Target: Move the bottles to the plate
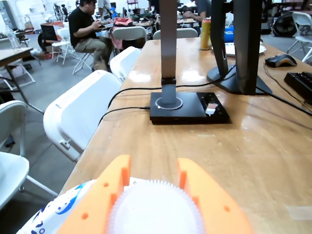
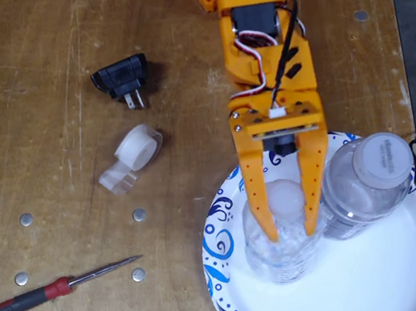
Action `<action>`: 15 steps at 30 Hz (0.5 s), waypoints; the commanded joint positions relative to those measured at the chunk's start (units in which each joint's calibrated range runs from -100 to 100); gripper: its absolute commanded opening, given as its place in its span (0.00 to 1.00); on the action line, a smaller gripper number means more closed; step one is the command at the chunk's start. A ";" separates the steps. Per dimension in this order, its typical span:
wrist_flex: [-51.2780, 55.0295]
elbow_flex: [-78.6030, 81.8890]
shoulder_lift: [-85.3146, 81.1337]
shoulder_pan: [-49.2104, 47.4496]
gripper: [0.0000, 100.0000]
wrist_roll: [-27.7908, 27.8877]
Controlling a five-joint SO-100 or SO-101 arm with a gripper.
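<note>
Two clear bottles stand upright on the white paper plate [image 2: 217, 244] with the blue swirl rim. My orange gripper [image 2: 291, 231] reaches down from the top of the fixed view, and its jaws flank the neck and white cap of the left bottle [image 2: 284, 259], closed against it. The second bottle [image 2: 368, 185] stands just right of it, touching the right finger [image 2: 313, 185]. In the wrist view, the two fingers of my gripper [image 1: 155, 195] hug the ribbed white cap [image 1: 155, 212], and the plate rim [image 1: 51, 217] shows at the bottom left. The labels are hidden.
On the wooden table, left of the plate, lie a clear tape dispenser [image 2: 136, 156], a black plug adapter [image 2: 124, 80], a red-handled screwdriver [image 2: 47, 292] and several small metal discs. The wrist view shows a black monitor base [image 1: 187, 107] ahead and white folding chairs [image 1: 80, 114] at the left table edge.
</note>
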 commanded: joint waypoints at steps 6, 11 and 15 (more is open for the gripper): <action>0.07 1.14 -3.24 0.68 0.01 0.47; 0.24 0.42 -3.24 0.68 0.01 0.47; 0.16 0.24 -3.24 0.57 0.01 0.42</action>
